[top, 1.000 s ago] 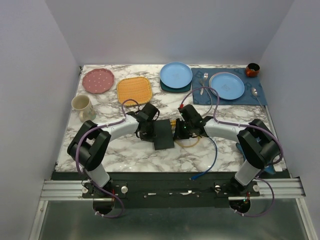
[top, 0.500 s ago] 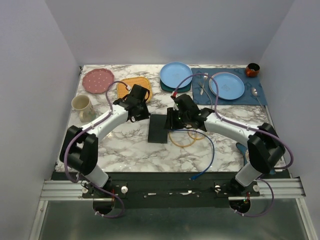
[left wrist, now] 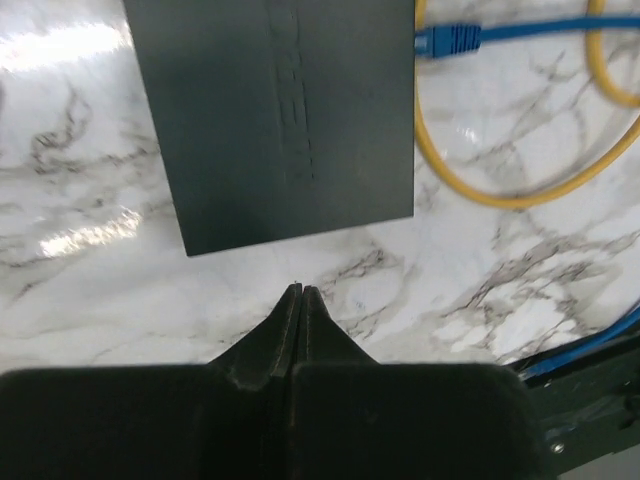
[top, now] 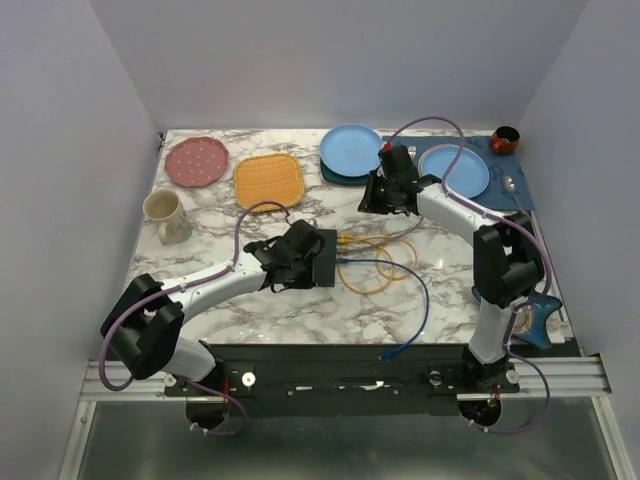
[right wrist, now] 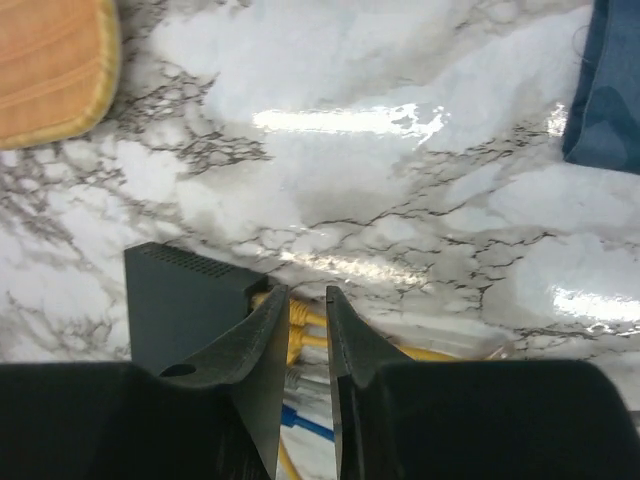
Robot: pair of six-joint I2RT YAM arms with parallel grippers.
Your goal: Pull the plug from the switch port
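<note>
The black switch (top: 328, 258) lies mid-table, with its sockets facing right. It fills the top of the left wrist view (left wrist: 280, 120) and sits lower left in the right wrist view (right wrist: 180, 305). Yellow plugs (right wrist: 303, 322) sit in its sockets. A blue plug (left wrist: 450, 38) meets the socket edge, and its blue cable (top: 420, 300) runs toward the near edge. A yellow cable (top: 385, 268) coils to the right of the switch. My left gripper (top: 303, 262) (left wrist: 300, 290) is shut and empty at the switch's near-left side. My right gripper (top: 382, 198) (right wrist: 306, 292) is slightly open, empty, and raised far behind the switch.
A mug (top: 163, 213), a pink plate (top: 197, 160) and an orange mat (top: 268, 180) stand at the back left. Blue plates (top: 352, 150), a navy placemat (top: 520, 190) with cutlery and a brown bowl (top: 505, 138) are at the back right.
My right gripper has lifted away from the switch toward the back right. My left gripper has swung from the switch's far left to its near-left side. The cables now lie spread out to the right.
</note>
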